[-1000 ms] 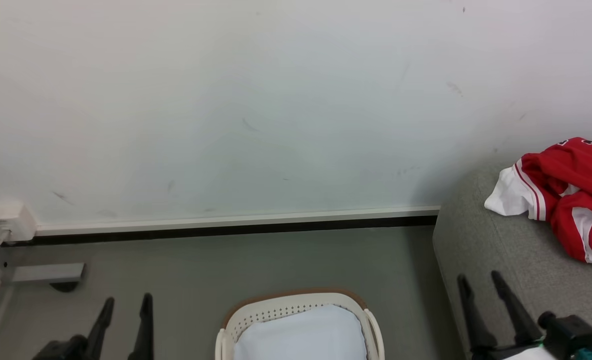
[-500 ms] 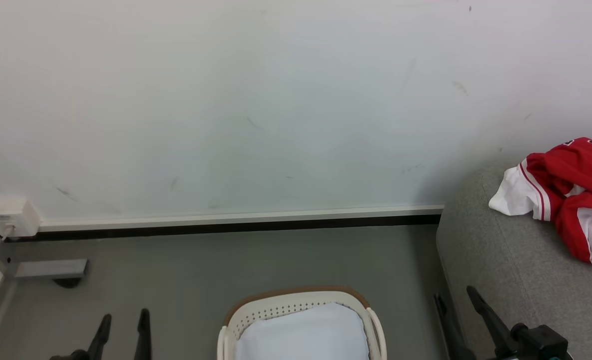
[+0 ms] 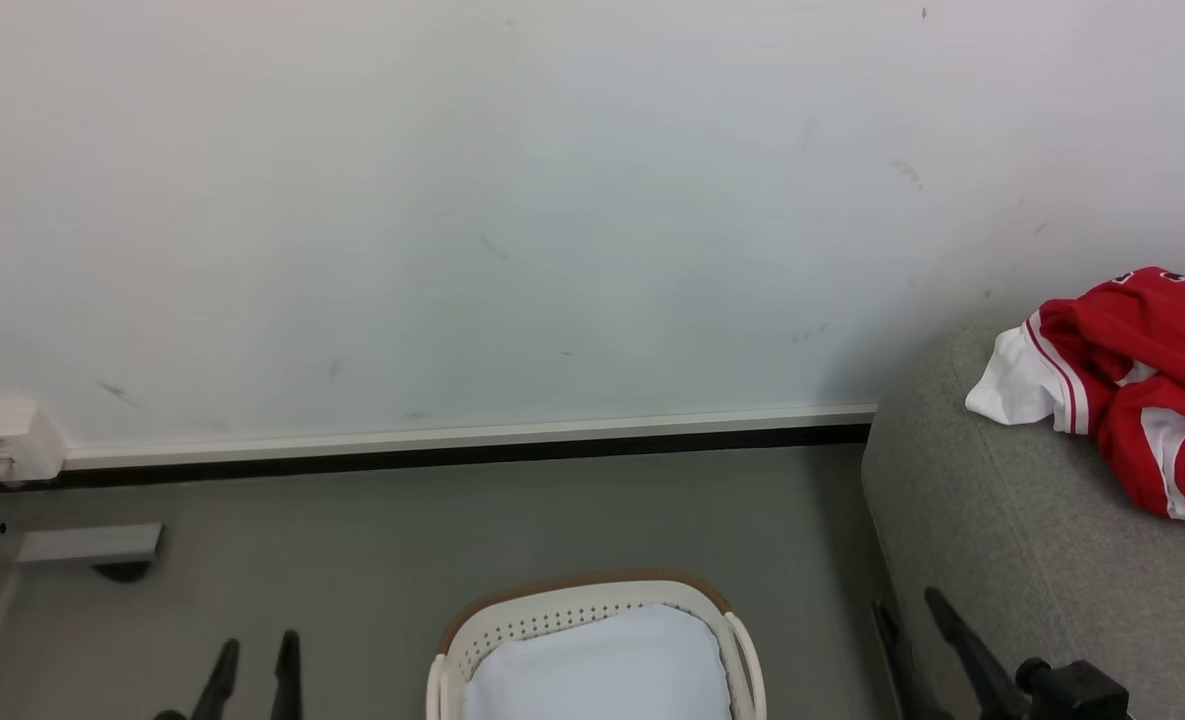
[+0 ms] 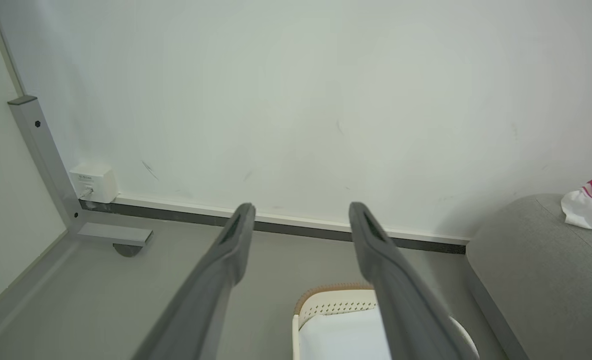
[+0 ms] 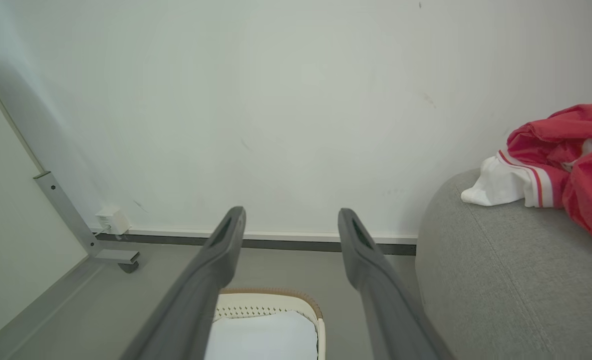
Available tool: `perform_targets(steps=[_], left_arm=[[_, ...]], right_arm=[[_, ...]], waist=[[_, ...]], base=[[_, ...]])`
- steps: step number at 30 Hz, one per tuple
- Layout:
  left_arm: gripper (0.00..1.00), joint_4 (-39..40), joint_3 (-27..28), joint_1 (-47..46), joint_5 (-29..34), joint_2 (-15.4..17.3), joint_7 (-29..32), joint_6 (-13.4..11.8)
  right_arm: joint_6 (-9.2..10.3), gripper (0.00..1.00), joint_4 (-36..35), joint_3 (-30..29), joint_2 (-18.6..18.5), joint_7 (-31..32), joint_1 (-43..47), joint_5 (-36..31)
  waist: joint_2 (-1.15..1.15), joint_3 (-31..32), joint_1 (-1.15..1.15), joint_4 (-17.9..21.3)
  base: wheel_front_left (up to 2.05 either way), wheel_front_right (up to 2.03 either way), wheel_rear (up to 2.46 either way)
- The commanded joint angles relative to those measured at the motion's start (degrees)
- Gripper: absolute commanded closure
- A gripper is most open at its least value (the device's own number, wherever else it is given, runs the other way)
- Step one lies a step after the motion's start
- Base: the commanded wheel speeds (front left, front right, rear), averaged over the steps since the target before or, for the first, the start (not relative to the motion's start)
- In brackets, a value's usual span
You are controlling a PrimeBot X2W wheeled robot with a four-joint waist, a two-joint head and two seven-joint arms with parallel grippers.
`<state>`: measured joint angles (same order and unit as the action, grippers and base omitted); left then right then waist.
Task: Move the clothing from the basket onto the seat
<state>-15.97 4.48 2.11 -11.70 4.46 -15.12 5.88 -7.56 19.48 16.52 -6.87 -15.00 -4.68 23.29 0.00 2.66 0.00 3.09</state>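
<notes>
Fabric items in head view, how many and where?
2. A red jersey lies crumpled on the grey seat at right; a pale blue-white cloth fills the cream laundry basket at bottom centre. Anything under that cloth is hidden.

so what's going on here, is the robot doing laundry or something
The red jersey lies crumpled on the grey seat, not in the basket, so the move looks done. The basket sits on the floor holding a pale cloth. The left tool and right tool are both open and empty, touching nothing.
</notes>
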Motion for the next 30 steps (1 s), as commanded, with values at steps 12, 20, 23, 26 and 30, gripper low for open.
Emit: perform_targets(steps=[12, 20, 23, 26, 30], left_arm=[[1.00, -0.62, 1.01, -1.88, -11.40, -0.27, 3.76, 0.23], [1.00, 0.06, 0.76, -2.40, -19.38, -0.40, 5.46, 0.41], [1.00, 0.23, 0.77, -2.66, -22.17, -0.45, 6.12, 0.47], [1.00, 0.38, 0.80, -2.93, -24.89, -0.50, 6.80, 0.51], [1.00, 0.55, 0.86, -3.28, -28.31, -0.56, 7.70, 0.54]], right_arm=[[0.01, 1.00, -0.73, -2.99, 0.33, 2.85, -0.16, 10.27], [0.02, 1.00, -1.22, -5.03, 0.53, 4.78, -0.50, 17.18], [0.02, 1.00, -1.40, -5.74, 0.59, 5.45, -0.61, 19.61], [0.03, 1.00, -1.58, -6.44, 0.66, 6.09, -0.71, 21.97], [0.03, 1.00, -1.82, -7.34, 0.75, 6.93, -0.84, 24.95]], waist=[[0.00, -0.22, 0.00, -0.26], [0.00, -0.39, 0.00, -0.46], [0.00, -0.46, 0.00, -0.53], [0.00, -0.52, 0.00, -0.61], [0.00, -0.61, 0.00, -0.71]], base=[[0.00, 0.00, 0.00], [0.00, 0.00, 0.00], [0.00, 0.00, 0.00], [0.00, 0.00, 0.00], [0.00, 0.00, 0.00]])
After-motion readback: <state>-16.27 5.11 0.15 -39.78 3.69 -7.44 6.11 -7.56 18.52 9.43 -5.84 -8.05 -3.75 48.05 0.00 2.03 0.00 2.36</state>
